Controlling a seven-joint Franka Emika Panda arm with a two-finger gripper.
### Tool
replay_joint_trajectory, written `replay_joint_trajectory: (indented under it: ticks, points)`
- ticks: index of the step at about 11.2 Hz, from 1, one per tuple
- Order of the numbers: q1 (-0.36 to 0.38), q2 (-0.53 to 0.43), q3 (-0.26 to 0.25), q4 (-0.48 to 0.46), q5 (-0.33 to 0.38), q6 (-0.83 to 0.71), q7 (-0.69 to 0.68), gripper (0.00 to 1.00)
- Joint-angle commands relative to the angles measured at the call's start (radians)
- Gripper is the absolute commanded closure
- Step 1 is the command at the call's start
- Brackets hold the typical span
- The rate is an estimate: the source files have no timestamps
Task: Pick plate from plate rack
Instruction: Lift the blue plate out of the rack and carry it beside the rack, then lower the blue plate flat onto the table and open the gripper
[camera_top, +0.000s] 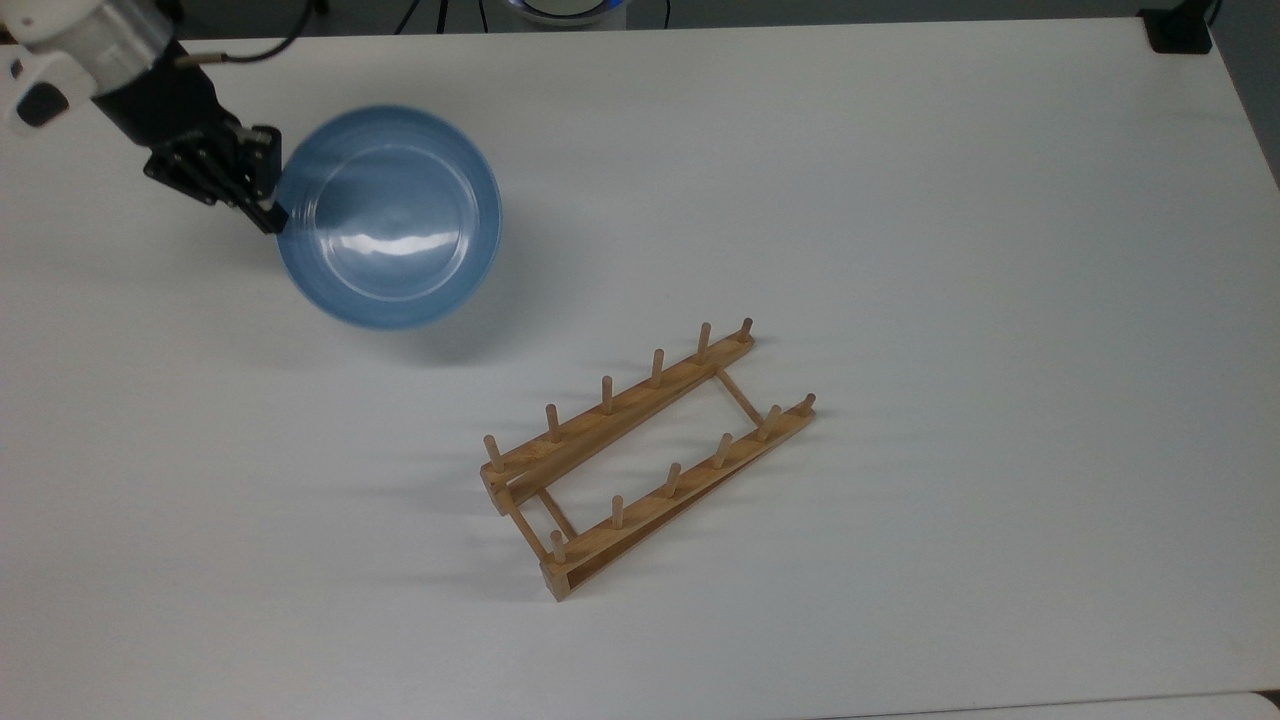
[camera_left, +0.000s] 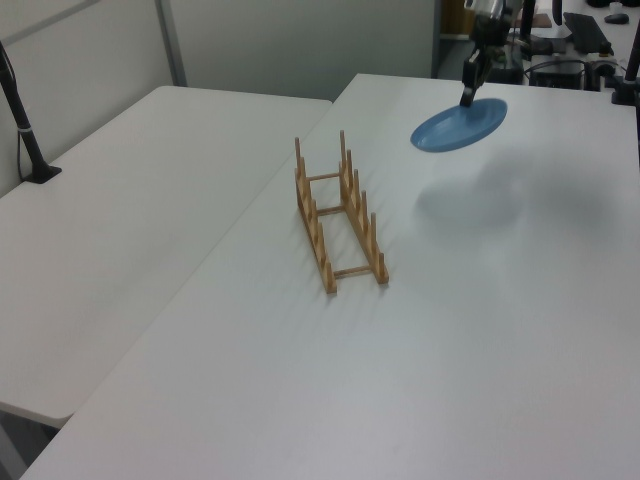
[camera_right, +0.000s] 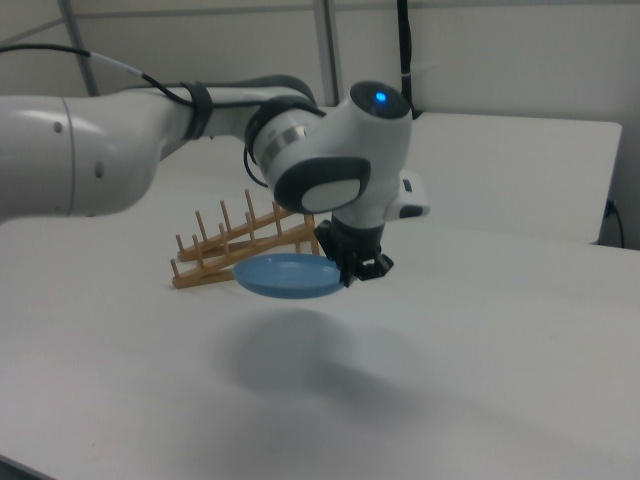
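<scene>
The light-blue plate (camera_top: 389, 218) hangs nearly flat above the white table, held by its rim at the top view's left. My gripper (camera_top: 268, 212) is shut on that rim. In the left view the plate (camera_left: 459, 125) floats to the right of and beyond the rack, with the gripper (camera_left: 468, 98) gripping its far edge. In the right view the plate (camera_right: 288, 276) hovers over its shadow, and the gripper (camera_right: 349, 275) holds its right edge. The wooden plate rack (camera_top: 640, 462) stands on the table with nothing in it, also seen as the rack (camera_left: 338, 215) and the rack (camera_right: 238, 245).
The white table (camera_top: 1000, 250) spreads wide around the rack. A black clamp base (camera_top: 1178, 32) sits at the top view's far right corner. A black post (camera_left: 22, 125) stands on the neighbouring table at the left view's left. Desk clutter (camera_left: 575, 35) lies beyond the table's far edge.
</scene>
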Motion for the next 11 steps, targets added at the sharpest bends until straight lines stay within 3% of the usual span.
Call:
replay_joint_trajectory:
  ticks: [1,6,7,8,10,11]
  points:
    - [0.028,0.06,0.017,-0.065,0.018,0.176,-0.027,0.96]
    - [0.032,0.159,0.031,-0.073,0.017,0.334,-0.076,0.97]
    - [0.032,0.167,0.031,-0.073,0.015,0.334,-0.083,0.89]
    - [0.027,0.167,0.029,-0.074,0.014,0.324,-0.087,0.67]
    - [0.015,0.161,0.029,-0.069,0.008,0.275,-0.105,0.36]
    - [0.01,0.156,0.029,-0.066,-0.006,0.253,-0.111,0.36]
